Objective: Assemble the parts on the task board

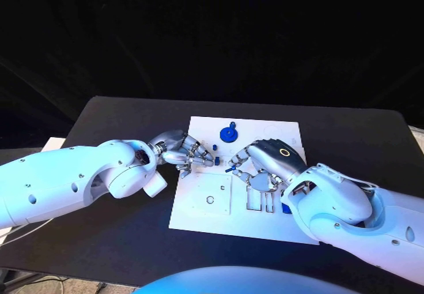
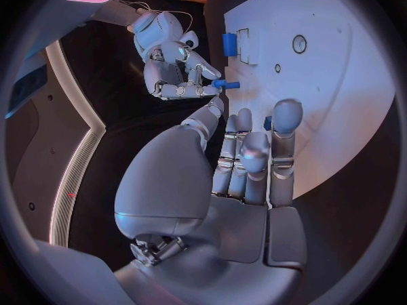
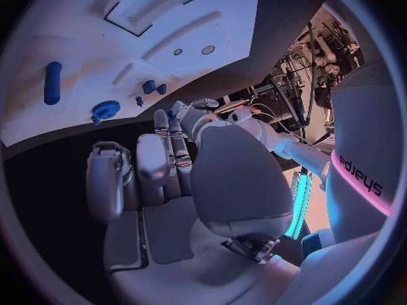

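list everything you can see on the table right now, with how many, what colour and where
table: one, black, under everything.
task board: one, white, middle of the table.
gear: one, blue, far part of the board.
small part: one, blue, at the left hand's fingertips.
peg: one, blue, pinched by the right hand.
block: one, blue, on the board beside a rectangular recess.
left hand: one, silver, over the board's left edge.
right hand: one, silver, over the board's middle.

Left robot hand (image 1: 184,153) curled; right robot hand (image 1: 265,164) pinching
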